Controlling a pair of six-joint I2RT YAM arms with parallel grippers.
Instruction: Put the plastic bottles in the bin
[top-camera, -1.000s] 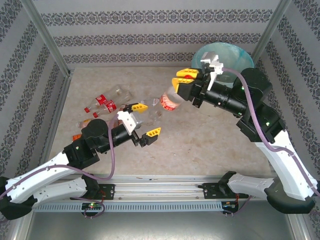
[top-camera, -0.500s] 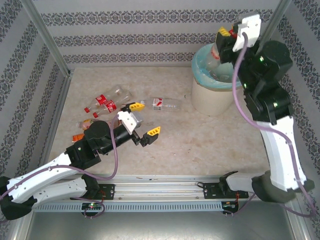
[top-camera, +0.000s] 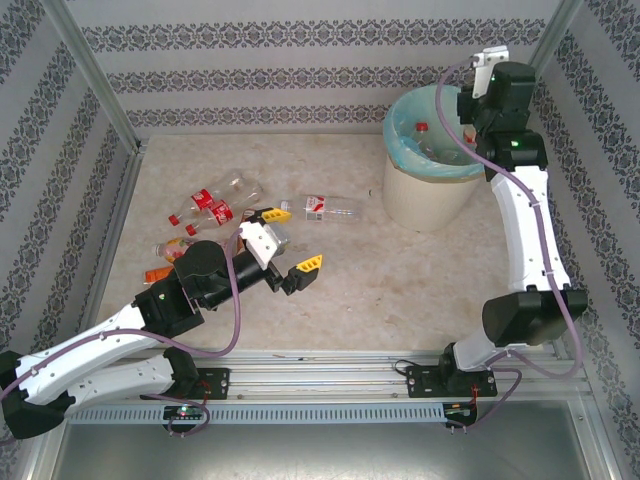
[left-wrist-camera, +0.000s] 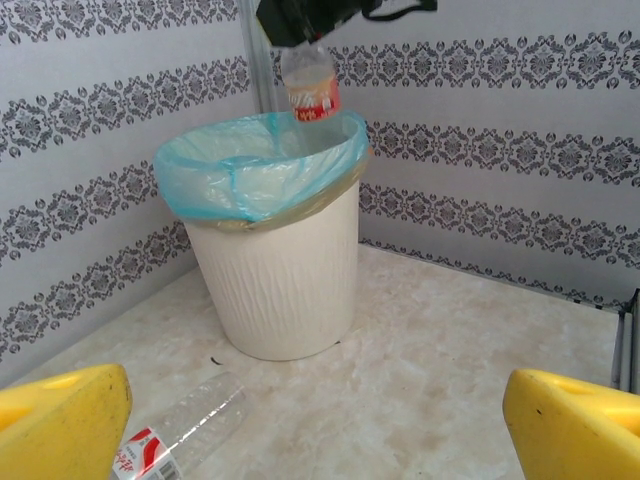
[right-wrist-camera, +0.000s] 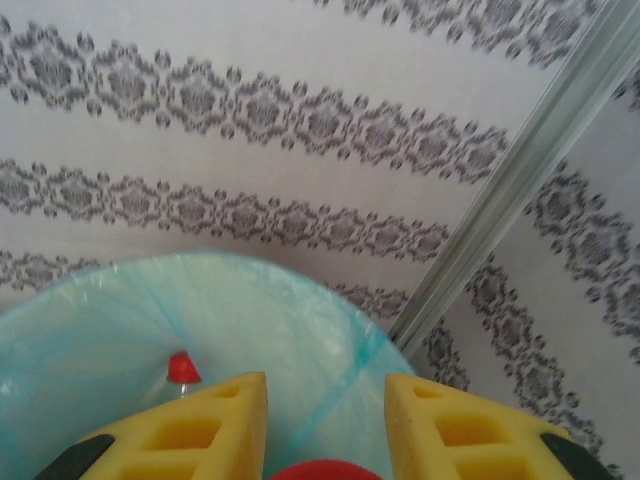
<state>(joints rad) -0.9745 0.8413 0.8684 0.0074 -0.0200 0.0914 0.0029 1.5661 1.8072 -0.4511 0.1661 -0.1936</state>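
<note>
Well left of the bin (top-camera: 425, 205), several loose bottles (top-camera: 212, 203) lie on the bench (top-camera: 400, 280). Nearer the bin, the left tool (top-camera: 288, 240) hangs with jaws spread wide, gripping nothing. A lone bottle (top-camera: 330, 208) lies just left of the bin. Over the bin's rim the right tool (right-wrist-camera: 325, 400) is clamped on a red-labelled bottle (left-wrist-camera: 308, 85). The left wrist view makes that grip plain, where the overhead view leaves it unclear. The right wrist view adds a red-capped bottle (right-wrist-camera: 181, 367) inside the bin.
</note>
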